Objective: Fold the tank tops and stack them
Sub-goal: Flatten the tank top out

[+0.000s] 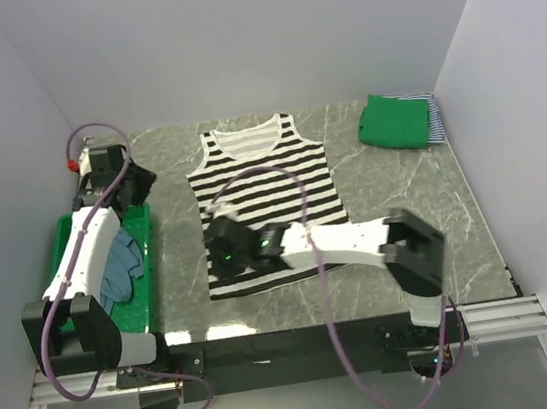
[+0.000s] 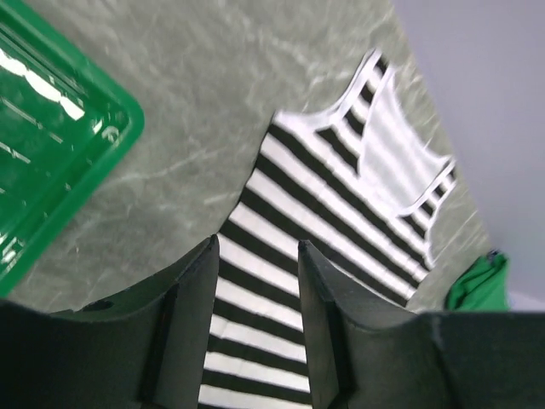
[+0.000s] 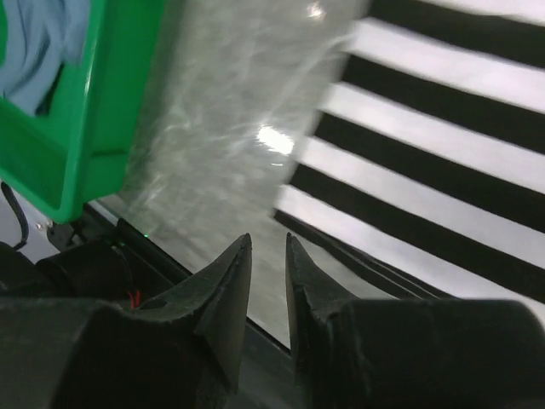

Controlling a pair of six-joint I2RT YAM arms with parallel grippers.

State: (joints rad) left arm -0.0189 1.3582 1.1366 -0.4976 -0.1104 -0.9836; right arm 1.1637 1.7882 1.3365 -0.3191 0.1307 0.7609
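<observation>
Grey marbled desk [image 1: 394,199] is carrying the black-white striped tank top [image 1: 265,180], which is lying flat at its centre with its long axis running away from the arms, neckline far, hem near. The right fingers [image 3: 226,290] are hovering narrowly parted, pinching nothing, just off the hem's near-left corner, so the right arm is sitting nearer. The left fingers [image 2: 192,315] are hanging spread and empty by the green bin's [image 1: 147,241] far end, left of the straps. A folded green top [image 1: 394,120] is waiting at the far right.

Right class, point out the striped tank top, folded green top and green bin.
striped tank top [image 1: 321,163]: top view, right side of body.
folded green top [image 1: 396,120]: top view, its middle.
green bin [image 1: 148,256]: top view, right rim.
</observation>
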